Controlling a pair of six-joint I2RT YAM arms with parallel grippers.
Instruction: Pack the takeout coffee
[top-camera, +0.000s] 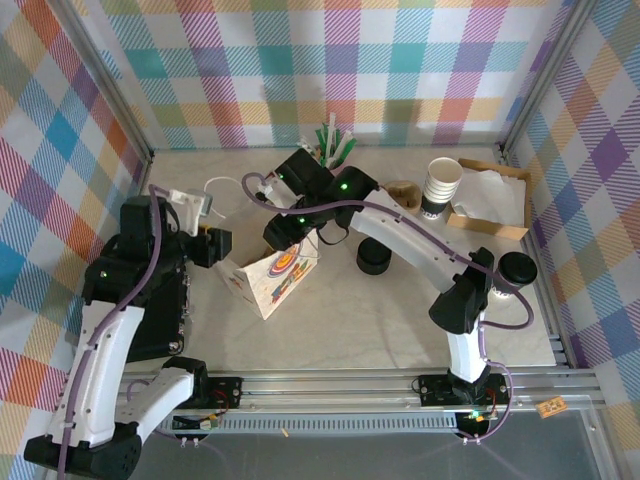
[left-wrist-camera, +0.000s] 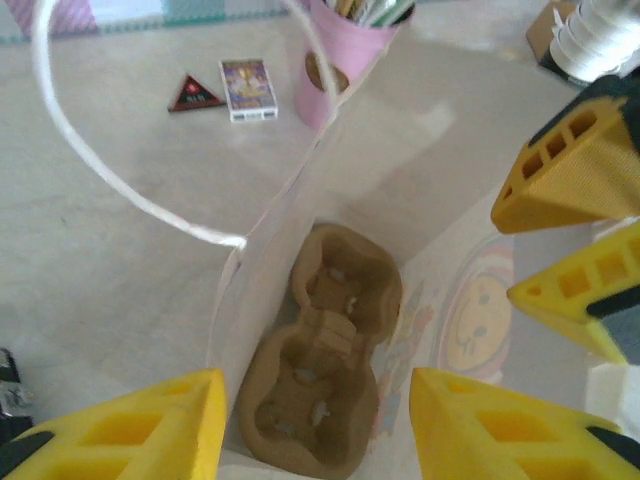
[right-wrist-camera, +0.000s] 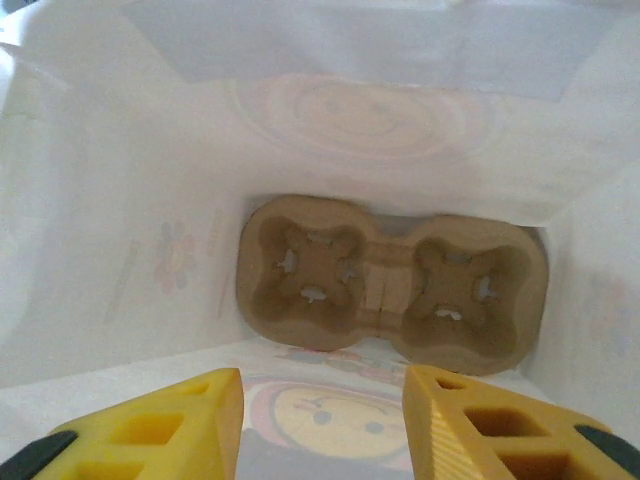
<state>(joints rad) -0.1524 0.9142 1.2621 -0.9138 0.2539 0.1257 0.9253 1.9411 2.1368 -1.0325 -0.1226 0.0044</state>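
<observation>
The left end effector (left-wrist-camera: 315, 440) and right end effector (right-wrist-camera: 322, 420) hung parted, seemingly empty, over the bag (top-camera: 270, 285), so the right would best lift straight out before fetching the takeout coffee (top-camera: 517, 268), upright on the worktop (top-camera: 350, 325) beside its elbow.

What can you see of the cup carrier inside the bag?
The cup carrier is brown moulded pulp, a two-cup tray. Each well has several small holes around its base; both wells are empty. It lies flat, wells facing the opening, against the bottom of the white paper bag. Nothing else touches it.
</observation>
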